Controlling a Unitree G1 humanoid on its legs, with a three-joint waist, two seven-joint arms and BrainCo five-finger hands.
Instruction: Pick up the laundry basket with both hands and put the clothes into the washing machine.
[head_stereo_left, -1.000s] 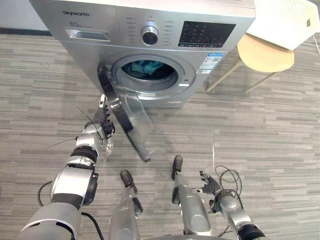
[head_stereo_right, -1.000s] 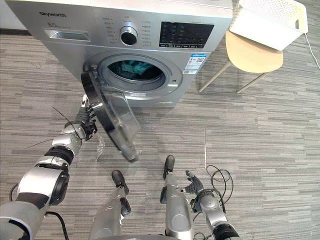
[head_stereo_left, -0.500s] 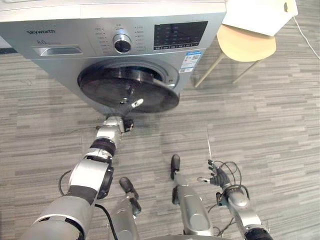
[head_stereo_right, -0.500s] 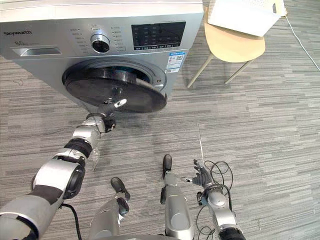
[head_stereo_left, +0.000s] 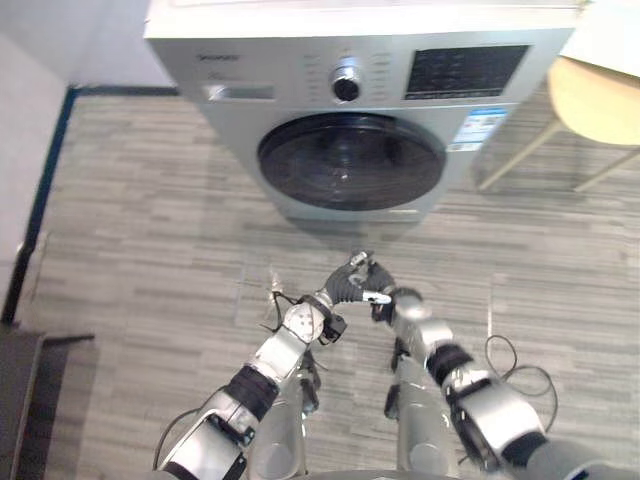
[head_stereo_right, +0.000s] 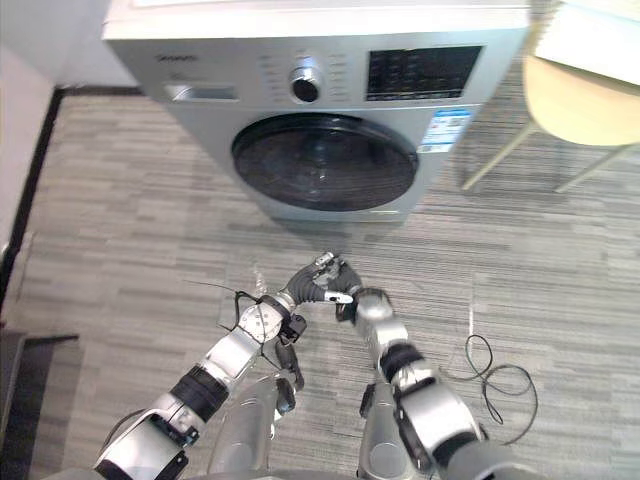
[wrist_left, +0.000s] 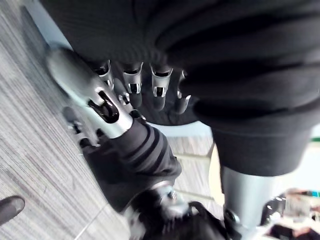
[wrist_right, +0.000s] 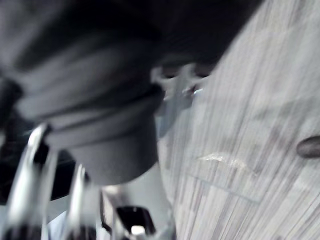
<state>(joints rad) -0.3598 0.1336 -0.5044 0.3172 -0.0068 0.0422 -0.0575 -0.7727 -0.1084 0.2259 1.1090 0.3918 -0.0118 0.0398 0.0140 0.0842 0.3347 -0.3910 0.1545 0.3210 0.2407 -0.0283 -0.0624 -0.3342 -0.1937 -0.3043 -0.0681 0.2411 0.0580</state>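
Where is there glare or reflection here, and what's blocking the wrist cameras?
Left eye view: the silver front-loading washing machine has its top washed white; its dark round glass door carries reflections. Left wrist view: the left hand, under its dark ribbed cover, and the right hand hide much of the grey plank floor. Right wrist view: the cover hides half.

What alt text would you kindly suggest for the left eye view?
A washing machine stands with its round door shut. Before it, above the grey floor, the robot's left hand and right hand are close together. A chair stands to its right.
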